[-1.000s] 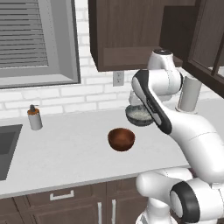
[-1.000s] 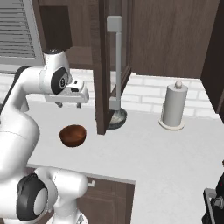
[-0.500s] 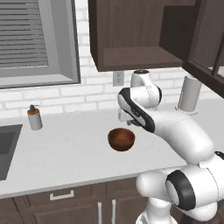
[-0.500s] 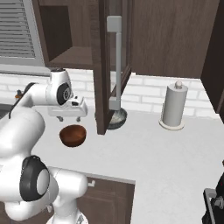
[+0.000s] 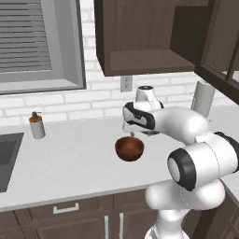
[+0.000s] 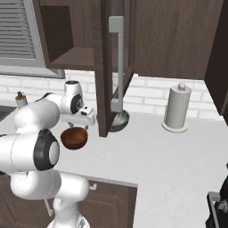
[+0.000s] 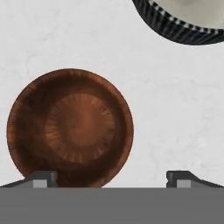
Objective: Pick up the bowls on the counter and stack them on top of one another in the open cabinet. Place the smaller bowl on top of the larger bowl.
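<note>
A glossy reddish-brown round bowl (image 7: 70,127) is seen upright on the pale grey-white worktop (image 7: 175,100). A wider dark grey ribbed bowl with a pale speckled inside (image 7: 183,19) is set nearby, apart from it.

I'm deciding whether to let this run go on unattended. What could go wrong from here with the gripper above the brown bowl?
1. The gripper is open but off-centre: one fingertip overlaps the smaller bowl, the other sits over bare counter. Descending like this might pinch the rim poorly or tip the bowl.
2. The larger bowl lies close by; a wide swing could knock it.
</note>
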